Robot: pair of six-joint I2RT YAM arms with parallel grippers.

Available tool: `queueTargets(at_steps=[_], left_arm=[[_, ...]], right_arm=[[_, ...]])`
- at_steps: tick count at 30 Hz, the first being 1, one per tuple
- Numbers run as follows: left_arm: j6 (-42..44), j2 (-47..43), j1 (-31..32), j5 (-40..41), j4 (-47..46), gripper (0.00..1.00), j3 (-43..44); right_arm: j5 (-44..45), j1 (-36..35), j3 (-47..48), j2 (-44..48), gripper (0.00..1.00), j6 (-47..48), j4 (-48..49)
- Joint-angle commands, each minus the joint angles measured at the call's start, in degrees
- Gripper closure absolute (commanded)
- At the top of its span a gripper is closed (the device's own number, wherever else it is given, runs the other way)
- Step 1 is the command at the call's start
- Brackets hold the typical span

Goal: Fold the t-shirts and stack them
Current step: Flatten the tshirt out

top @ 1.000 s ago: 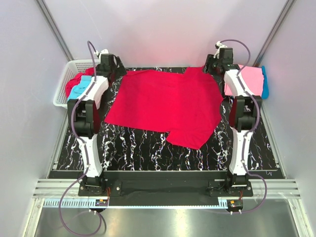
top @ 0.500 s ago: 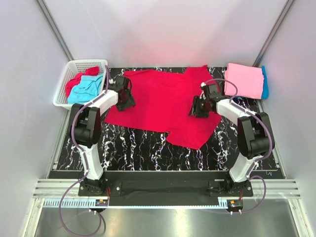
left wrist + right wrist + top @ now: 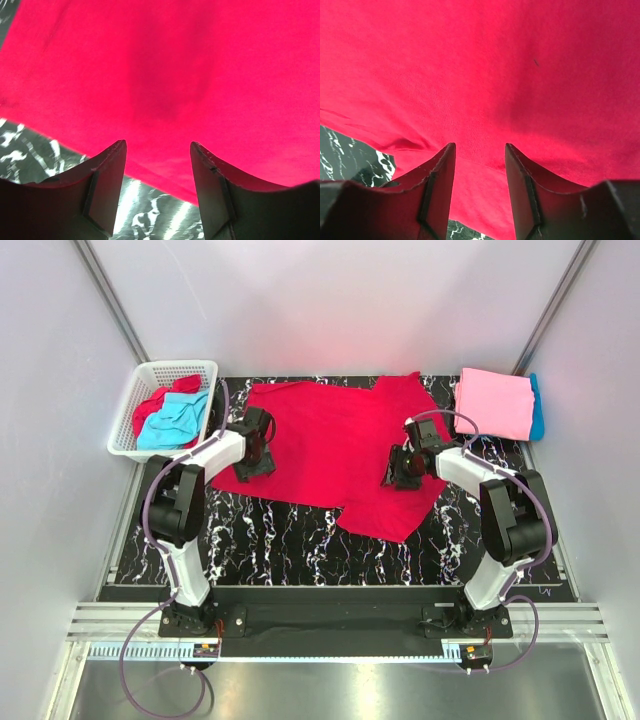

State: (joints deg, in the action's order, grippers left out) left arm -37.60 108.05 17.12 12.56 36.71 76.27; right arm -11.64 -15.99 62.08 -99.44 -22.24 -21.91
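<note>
A crimson red cloth t-shirt [image 3: 330,445] lies spread flat across the middle of the black, white-veined marble bench [image 3: 270,535]. One sleeve points to the far edge and one to the near edge. The left gripper [image 3: 258,448] is low over the shirt's left edge. The right gripper [image 3: 405,465] is low over its right part.

From overhead, the spacing of the fingers cannot be made out. The left wrist view shows the left gripper [image 3: 157,146] with its jaws parted fairly wide and nothing between them. Red cloth fills that frame, with the shirt's edge and marble at the bottom. The right wrist view shows the right gripper [image 3: 480,146] parted more narrowly, also empty, over red cloth creased at the left.

Only the overhead view shows the rest. A folded pink cloth t-shirt [image 3: 495,403] rests at the far right corner on a turquoise blue cloth t-shirt [image 3: 537,408]. At the far left, a white plastic lattice basket [image 3: 150,370] holds a crumpled turquoise blue t-shirt [image 3: 175,422] and a crumpled crimson red t-shirt [image 3: 152,406].
</note>
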Motion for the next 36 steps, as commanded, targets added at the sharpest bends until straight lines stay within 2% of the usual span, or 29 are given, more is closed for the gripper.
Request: queueTargets(at_steps=[1, 12, 21, 28, 36], left_arm=[[-0.89, -2.93, 0.45, 4.32, 1.96, 0.41, -1.73], [-2.47, -0.74, 0.89, 2.82, 2.05, 0.41, -4.46], [-4.05, -4.42, 2.47, 3.61, 2.05, 0.42, -12.28], [-6.95, -10.04, 5.72, 3.88, 2.23, 0.43, -22.55], [-12.13, -22.33, 11.16, 1.77, 4.77, 0.46, -32.93]], right_arm=[[0.65, -0.53, -1.26, -0.67, 0.49, -0.79, 0.64], [1.09, -1.5, -5.57, 0.38, 0.52, -0.96, -0.24], [1.36, -2.2, -11.1, 1.87, 0.54, -2.19, -0.68], [1.71, -2.38, -12.51, 6.36, 0.54, -5.71, -3.75], [0.74, -3.26, -16.64, 10.31, 0.55, -9.22, -5.6]])
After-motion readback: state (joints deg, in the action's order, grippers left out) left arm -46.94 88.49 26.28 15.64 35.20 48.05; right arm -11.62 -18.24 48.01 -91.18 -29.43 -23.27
